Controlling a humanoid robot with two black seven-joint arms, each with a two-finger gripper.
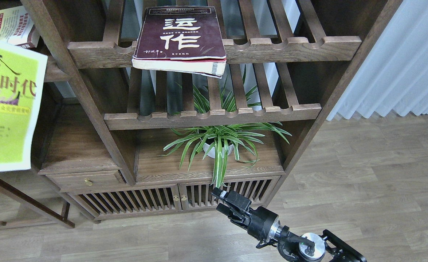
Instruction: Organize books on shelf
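A thick maroon book (180, 36) with big white characters lies flat on the upper slatted rack, its front edge overhanging the notched rail. A yellow-green, white-bordered book (6, 105) hangs tilted in the air at the far left, close to the camera; what holds it is hidden. A smaller book with a colourful cover (8, 23) lies at the top left on a dark plank shelf (55, 72). My right gripper (222, 201) is low at the bottom centre, in front of the cabinet doors, empty, its fingers slightly apart. My left gripper is out of view.
A spider plant in a white pot (217, 145) stands on the cabinet top under the lower slatted rack (214, 118). A drawer with a brass knob (88, 181) is at the lower left. White curtains (399, 62) hang at the right, above a wooden floor.
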